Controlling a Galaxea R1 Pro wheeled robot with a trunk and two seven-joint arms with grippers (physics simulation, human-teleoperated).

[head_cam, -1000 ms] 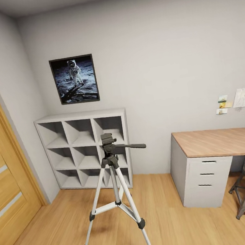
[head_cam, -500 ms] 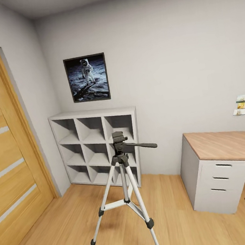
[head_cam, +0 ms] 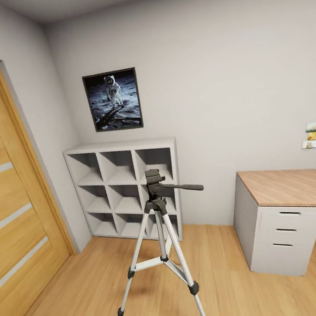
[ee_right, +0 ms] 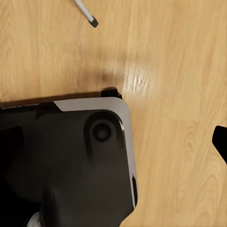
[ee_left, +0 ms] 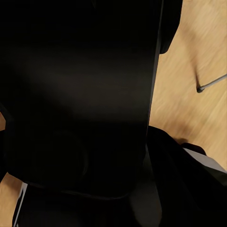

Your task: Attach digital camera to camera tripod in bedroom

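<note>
Silver-legged, the camera tripod (head_cam: 161, 247) stands on the light wood floor (head_cam: 85, 287) before the white cube shelf (head_cam: 124, 187), placed in the head view almost as half a second ago; a second ago the camera faced further right. Neither gripper's opening can be told. The right wrist view shows the robot's dark base (ee_right: 66, 161) and a tripod foot (ee_right: 93, 21) beyond it.

The tripod (head_cam: 161, 237) stands on open wood floor (head_cam: 85, 287), well apart from the door (head_cam: 10, 207) and desk (head_cam: 284, 211) (shelf (head_cam: 125, 192) close behind it).
</note>
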